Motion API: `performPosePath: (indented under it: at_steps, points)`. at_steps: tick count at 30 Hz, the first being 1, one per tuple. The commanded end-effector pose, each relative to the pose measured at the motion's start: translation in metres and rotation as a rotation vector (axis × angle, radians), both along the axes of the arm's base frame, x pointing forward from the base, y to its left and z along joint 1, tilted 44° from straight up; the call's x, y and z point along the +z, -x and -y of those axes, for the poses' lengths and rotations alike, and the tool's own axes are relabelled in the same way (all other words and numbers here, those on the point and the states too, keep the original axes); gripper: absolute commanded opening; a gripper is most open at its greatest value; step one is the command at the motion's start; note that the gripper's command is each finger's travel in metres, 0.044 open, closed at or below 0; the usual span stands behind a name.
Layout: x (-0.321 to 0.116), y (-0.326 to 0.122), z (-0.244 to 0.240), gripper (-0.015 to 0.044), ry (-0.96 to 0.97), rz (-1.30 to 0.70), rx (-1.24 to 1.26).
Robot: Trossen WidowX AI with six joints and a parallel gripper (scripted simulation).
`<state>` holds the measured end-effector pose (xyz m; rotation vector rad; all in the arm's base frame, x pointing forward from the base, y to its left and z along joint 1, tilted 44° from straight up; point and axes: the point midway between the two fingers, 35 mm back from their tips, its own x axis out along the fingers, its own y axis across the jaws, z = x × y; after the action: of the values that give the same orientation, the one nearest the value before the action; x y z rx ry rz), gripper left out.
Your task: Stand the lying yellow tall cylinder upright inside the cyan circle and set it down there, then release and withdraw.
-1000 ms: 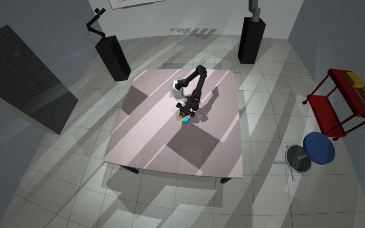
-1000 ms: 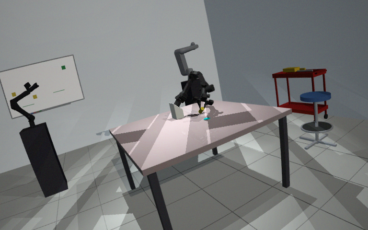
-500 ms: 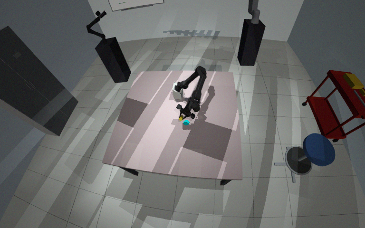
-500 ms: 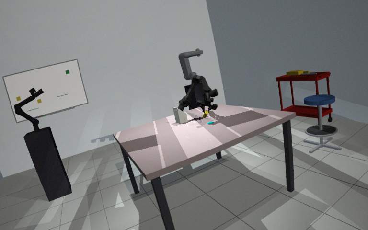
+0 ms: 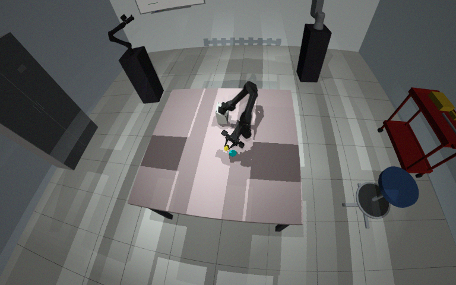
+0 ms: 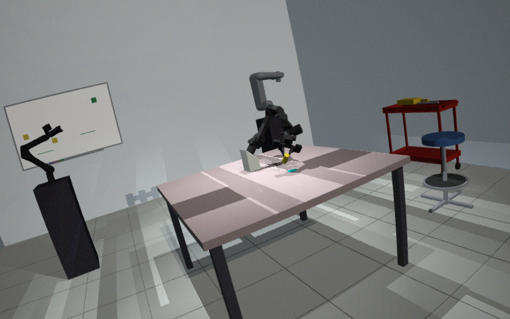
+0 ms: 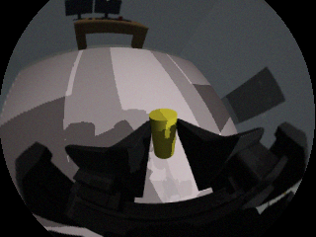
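Note:
The yellow cylinder (image 5: pixel 226 148) (image 6: pixel 285 158) (image 7: pixel 164 143) is between the fingertips of my gripper (image 5: pixel 228 146) (image 6: pixel 287 153) (image 7: pixel 164 122), which is shut on it. In the exterior view the cylinder leans a little, its upper end to the right, and appears raised slightly above the table. The cyan circle (image 5: pixel 232 153) (image 6: pixel 291 170) lies flat on the table, just beside and in front of the held cylinder, which is not over it. The circle does not show in the wrist view. The exact height of the cylinder's lower end is hard to tell.
The pink table (image 5: pixel 205 191) (image 6: pixel 301 195) (image 7: pixel 39 89) carries the arm and, beside the arm's base, a pale wedge-shaped block (image 5: pixel 221 118) (image 6: pixel 250 162). Off the table stand a red cart (image 5: pixel 407 142) (image 6: pixel 421 153) and a blue stool (image 5: pixel 398 186) (image 6: pixel 443 139).

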<state>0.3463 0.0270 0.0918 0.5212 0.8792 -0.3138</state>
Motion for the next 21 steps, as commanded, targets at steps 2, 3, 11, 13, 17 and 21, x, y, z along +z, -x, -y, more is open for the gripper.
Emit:
performPosePath:
  at_steps: [2, 3, 11, 13, 17, 21]
  points:
    - [0.0030, -0.0003, 0.0007, 0.0105, 0.009, 0.033, -0.023]
    - [0.0033, -0.0002, 0.0006, 0.0105, 0.010, 0.039, -0.026]
    - [0.0062, 0.0005, -0.0002, 0.0105, 0.022, 0.088, -0.055]
    - [0.0069, 0.0007, -0.0004, 0.0105, 0.024, 0.100, -0.063]
    - [0.0085, 0.0012, -0.0008, 0.0105, 0.028, 0.125, -0.077]
    - [0.0101, 0.0019, -0.0011, 0.0105, 0.031, 0.150, -0.093]
